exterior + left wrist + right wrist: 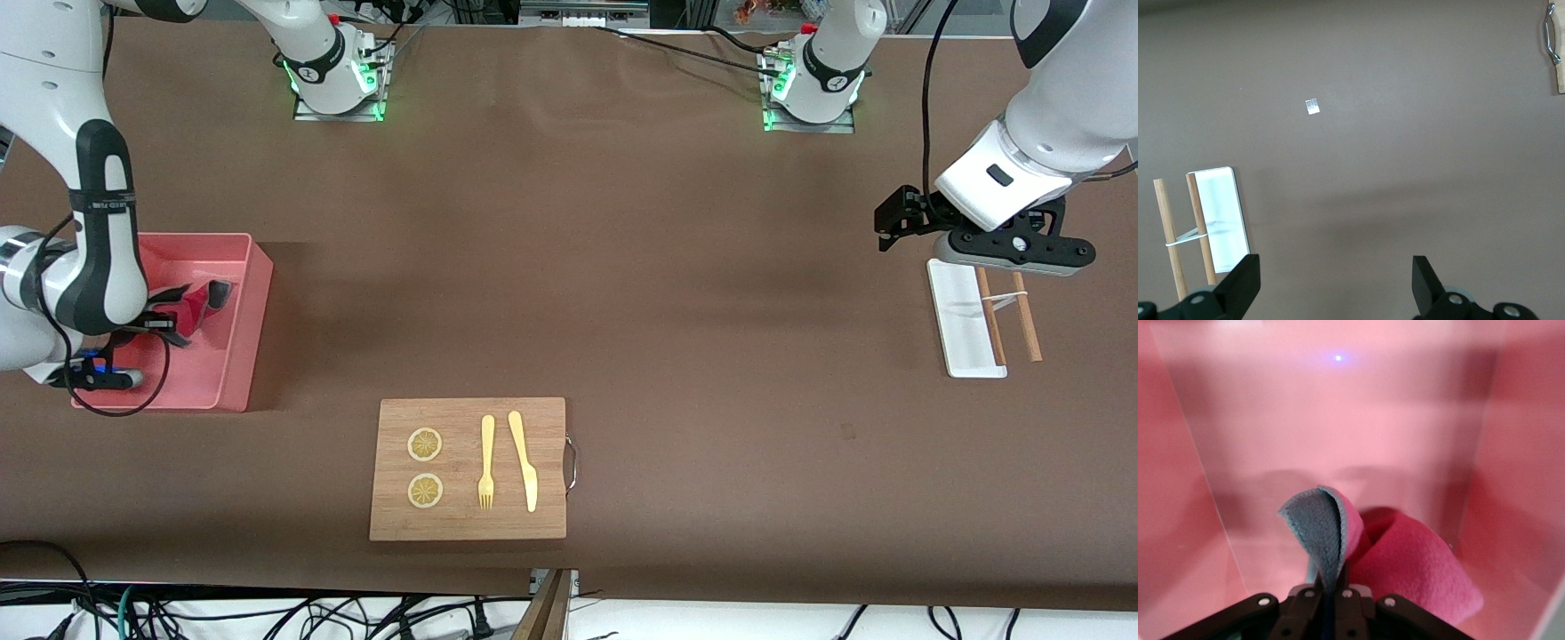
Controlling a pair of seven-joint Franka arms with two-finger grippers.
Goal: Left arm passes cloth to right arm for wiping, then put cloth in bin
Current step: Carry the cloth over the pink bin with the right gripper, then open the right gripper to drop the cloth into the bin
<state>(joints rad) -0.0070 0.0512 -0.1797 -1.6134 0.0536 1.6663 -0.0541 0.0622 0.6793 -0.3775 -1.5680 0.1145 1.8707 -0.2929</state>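
Holding the cloth [1405, 567] down inside the pink bin [253, 302], fingers pinched tight on a fold of it.

That's the right gripper [1328, 590], at the right arm's end of the table. Left gripper [1331, 287] just waits over bare table, jaws spread wide with nothing in them, near the white board [1218, 220] and its wooden legs.

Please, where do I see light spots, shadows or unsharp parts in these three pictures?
Front view: soft shadow on the table beside the bin. Left wrist view: a small bright glint on the table, and a broad faint shadow. Right wrist view: blue light dot on the bin's floor; the cloth looks slightly soft.
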